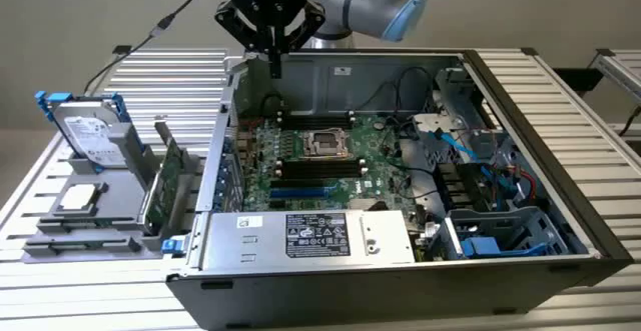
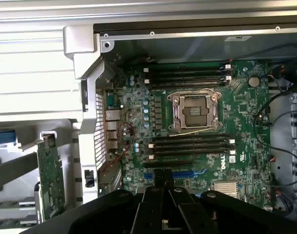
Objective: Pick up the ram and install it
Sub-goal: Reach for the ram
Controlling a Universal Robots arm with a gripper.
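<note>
Hand (image 1: 272,46) clenched on the ram (image 1: 275,64), which hangs just beneath it above the motherboard (image 1: 380,154).

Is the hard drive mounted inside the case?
No, the hard drive stands in a grey rack outside the case, on the exterior view's left.

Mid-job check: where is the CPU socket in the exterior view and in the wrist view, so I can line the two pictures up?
Exterior view: the CPU socket sits near the picture's middle, between two banks of black memory slots.
Wrist view: the CPU socket lies between the same two banks of memory slots.
Shared landmark: the blue expansion slot, just past one slot bank from the socket.
</note>
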